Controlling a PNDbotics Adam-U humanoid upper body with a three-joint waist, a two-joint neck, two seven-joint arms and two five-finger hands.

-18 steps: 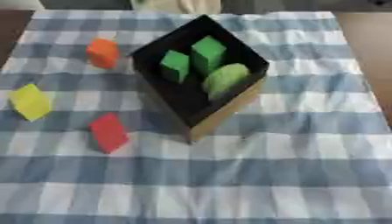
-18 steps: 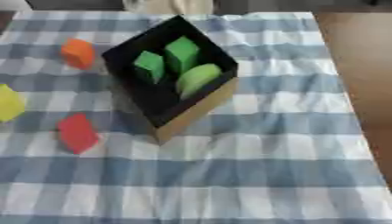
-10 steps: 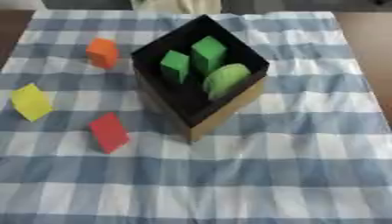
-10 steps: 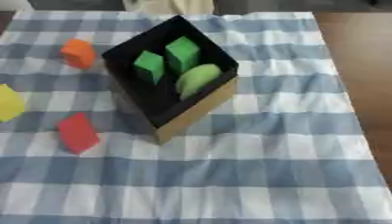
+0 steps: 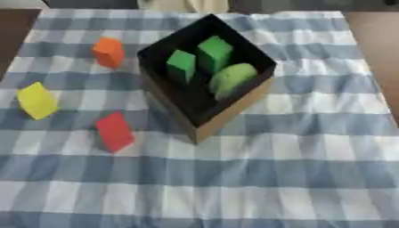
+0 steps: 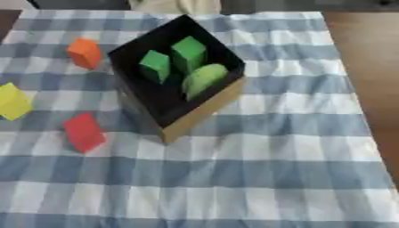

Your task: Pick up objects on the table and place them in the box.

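Observation:
An open box [image 5: 234,109], black inside with brown outer walls, stands a little behind the middle of the checked cloth, turned corner-on to me. Inside it lie two green blocks [image 5: 181,65] [image 5: 214,52] and a rounded pale green piece [image 5: 231,79]. Left of the box, on the cloth, lie an orange block [image 5: 109,52] at the back, a yellow block [image 5: 37,100] near the left edge, and a red block [image 5: 115,131] closest to the box's front corner. Neither of my hands shows in either view.
The blue and white checked cloth [image 5: 273,178] covers the table. Brown table wood [image 6: 366,67] shows along the right side. Something pale [image 6: 175,5] lies at the far edge behind the box.

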